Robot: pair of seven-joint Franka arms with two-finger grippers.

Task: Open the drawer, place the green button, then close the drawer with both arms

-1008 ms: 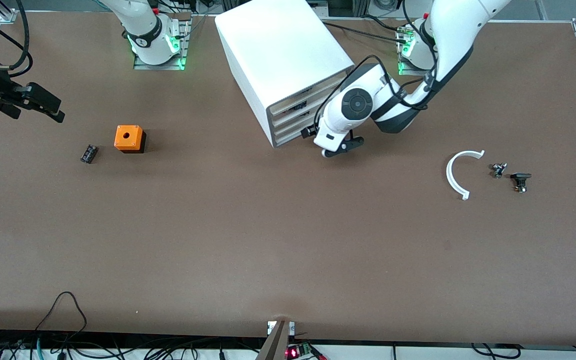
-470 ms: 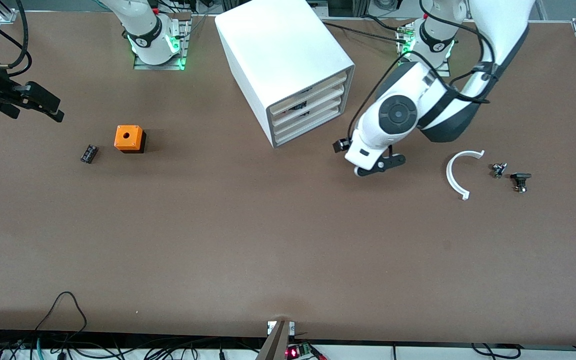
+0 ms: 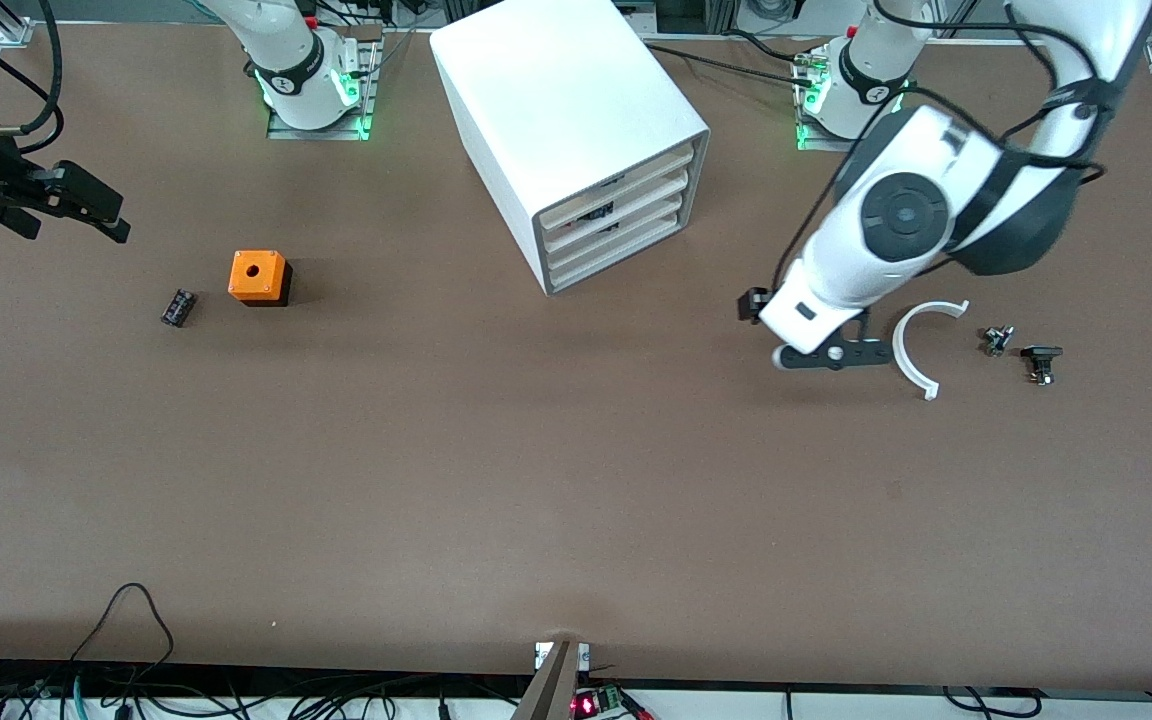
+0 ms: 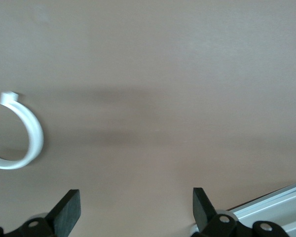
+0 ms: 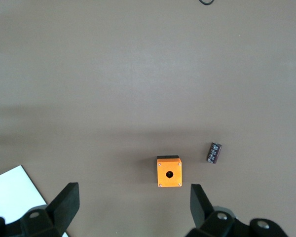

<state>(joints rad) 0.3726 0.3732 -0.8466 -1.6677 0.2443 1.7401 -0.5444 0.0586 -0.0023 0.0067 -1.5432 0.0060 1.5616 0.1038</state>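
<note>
The drawer (image 3: 618,257) is the lowest of three in the white cabinet (image 3: 556,90), and its front sits level with the two above. The button (image 3: 1041,360), small and dark, lies on the table toward the left arm's end, beside a small silvery part (image 3: 997,340). My left gripper (image 3: 829,355) is open and empty, high over the table next to a white curved strip (image 3: 911,350). The left wrist view shows its fingers (image 4: 67,210) spread wide and the strip (image 4: 30,136). My right gripper (image 3: 114,225) waits open and empty at the right arm's end of the table.
An orange cube with a hole (image 3: 258,276) and a small flat black component (image 3: 177,307) lie toward the right arm's end. Both show in the right wrist view, the cube (image 5: 168,172) and the component (image 5: 214,152). Cables run along the table's near edge.
My left gripper has swung away from the front of the drawers toward the left arm's end of the table, up to the white curved strip. The right arm has not moved.
</note>
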